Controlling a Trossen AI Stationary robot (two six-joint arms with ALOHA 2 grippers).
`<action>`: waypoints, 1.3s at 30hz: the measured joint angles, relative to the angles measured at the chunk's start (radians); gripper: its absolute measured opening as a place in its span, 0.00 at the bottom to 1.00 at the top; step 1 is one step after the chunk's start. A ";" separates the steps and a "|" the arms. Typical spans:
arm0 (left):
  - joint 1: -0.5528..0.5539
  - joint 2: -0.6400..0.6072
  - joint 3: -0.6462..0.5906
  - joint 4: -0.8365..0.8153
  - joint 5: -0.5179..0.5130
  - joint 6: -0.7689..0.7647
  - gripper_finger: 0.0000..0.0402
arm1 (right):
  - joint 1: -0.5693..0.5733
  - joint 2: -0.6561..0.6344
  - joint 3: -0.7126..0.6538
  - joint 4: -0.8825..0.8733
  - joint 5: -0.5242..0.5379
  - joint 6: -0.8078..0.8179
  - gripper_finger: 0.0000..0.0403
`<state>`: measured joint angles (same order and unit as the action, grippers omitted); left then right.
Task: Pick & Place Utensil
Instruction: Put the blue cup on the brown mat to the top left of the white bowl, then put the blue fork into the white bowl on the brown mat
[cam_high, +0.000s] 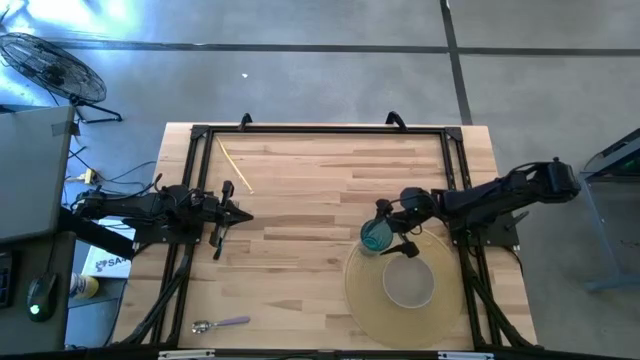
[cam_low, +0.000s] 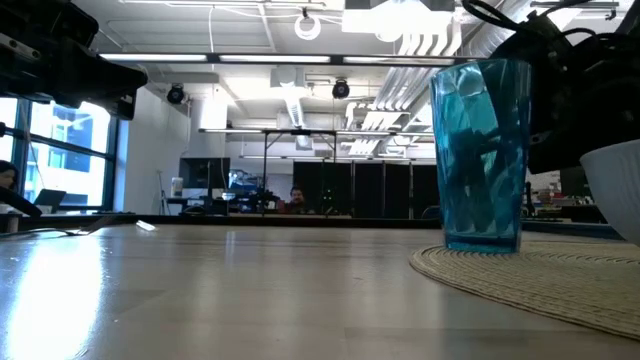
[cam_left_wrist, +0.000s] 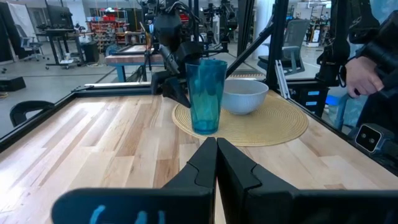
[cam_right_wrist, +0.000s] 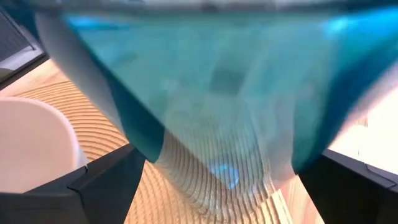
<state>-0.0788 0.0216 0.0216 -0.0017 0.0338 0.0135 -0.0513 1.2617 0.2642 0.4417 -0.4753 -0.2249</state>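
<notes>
Right gripper (cam_high: 388, 238): I see its fingers wide around the blue cup (cam_high: 375, 236), on the woven mat (cam_high: 370, 300).
Left gripper (cam_high: 222, 213): I keep it closed, empty.

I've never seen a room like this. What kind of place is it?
Probably a robot lab or workshop. Two robot arms are mounted at a wooden table, more black frames and workbenches fill the big room behind, and a floor fan stands on the concrete floor.

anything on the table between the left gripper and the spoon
No. In the high view the wood between the shut left gripper and the spoon near the front edge is bare.
</notes>
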 joint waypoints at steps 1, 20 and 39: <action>0.000 0.000 0.000 0.000 0.000 0.000 0.00 | 0.000 -0.014 0.000 -0.018 0.001 0.002 0.98; 0.000 0.000 0.000 0.000 0.000 0.000 0.00 | 0.000 -0.262 0.000 -0.286 0.083 0.140 0.98; 0.000 0.000 0.000 0.000 0.000 0.000 0.00 | 0.054 -0.385 0.009 -0.632 0.192 0.549 0.94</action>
<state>-0.0788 0.0219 0.0214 -0.0017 0.0340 0.0135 0.0029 0.8768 0.2731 -0.1906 -0.2831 0.3241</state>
